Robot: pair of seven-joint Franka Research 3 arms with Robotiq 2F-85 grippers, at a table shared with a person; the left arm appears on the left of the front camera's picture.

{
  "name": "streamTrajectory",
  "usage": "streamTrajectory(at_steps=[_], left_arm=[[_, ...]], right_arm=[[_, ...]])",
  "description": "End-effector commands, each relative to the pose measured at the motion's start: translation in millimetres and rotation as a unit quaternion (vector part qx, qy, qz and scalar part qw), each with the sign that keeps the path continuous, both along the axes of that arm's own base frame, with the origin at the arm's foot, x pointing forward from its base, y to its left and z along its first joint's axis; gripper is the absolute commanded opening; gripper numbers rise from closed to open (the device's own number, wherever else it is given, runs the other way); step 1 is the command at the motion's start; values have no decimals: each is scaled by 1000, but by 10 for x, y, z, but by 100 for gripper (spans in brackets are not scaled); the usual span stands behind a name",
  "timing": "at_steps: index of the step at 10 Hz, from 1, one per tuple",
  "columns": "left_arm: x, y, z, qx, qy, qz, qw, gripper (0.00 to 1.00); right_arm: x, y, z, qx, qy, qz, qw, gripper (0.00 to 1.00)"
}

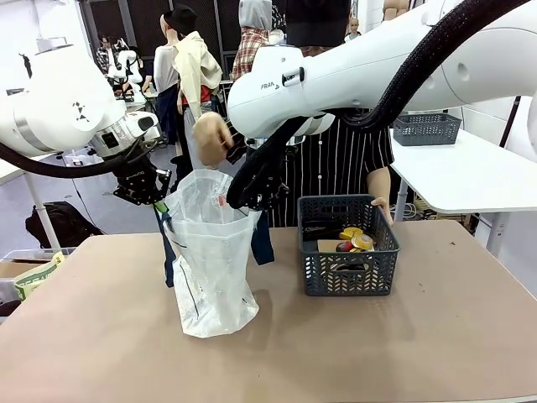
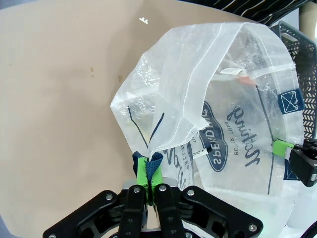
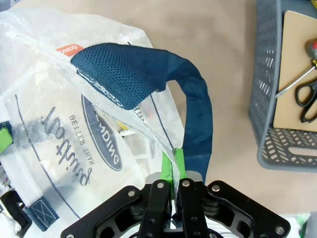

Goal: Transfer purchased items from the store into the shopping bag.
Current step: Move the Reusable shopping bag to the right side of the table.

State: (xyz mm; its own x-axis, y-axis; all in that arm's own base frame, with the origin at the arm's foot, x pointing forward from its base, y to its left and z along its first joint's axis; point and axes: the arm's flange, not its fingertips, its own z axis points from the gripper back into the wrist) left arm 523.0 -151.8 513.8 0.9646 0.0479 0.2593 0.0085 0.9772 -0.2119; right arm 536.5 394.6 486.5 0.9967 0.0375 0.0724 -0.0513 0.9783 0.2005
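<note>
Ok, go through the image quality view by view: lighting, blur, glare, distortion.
Front view: even bright light, soft shadow beside the shopping bag, the person's hand slightly blurred. Left wrist view: small glare spot on the table, bag print sideways. Right wrist view: navy strap sharp, basket wall slightly bowed by the wide lens.

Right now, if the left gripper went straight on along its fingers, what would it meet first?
The shopping bag: the left gripper is shut on its rim, so its film lies directly ahead; probably the table beyond.
</note>
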Motion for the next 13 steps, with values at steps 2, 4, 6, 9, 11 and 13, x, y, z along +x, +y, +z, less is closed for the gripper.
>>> streamTrajectory(at_steps=[2,4,6,9,11,13], left_arm=[[-5,3,6,0,-1,-1,1000,0],[-5,3,6,0,-1,-1,1000,0],[-5,3,6,0,-1,-1,1000,0],[-5,3,6,0,-1,-1,1000,0],[-5,3,6,0,-1,-1,1000,0],[-5,3,6,0,-1,-1,1000,0]], right_arm=[[-8,-22,-23,2,5,-2,1000,0],[-8,-22,-23,2,5,-2,1000,0],[-8,-22,-23,2,5,-2,1000,0],[-8,-22,-23,2,5,-2,1000,0],[-8,-22,-23,2,5,-2,1000,0],[-8,-22,-23,2,5,-2,1000,0]])
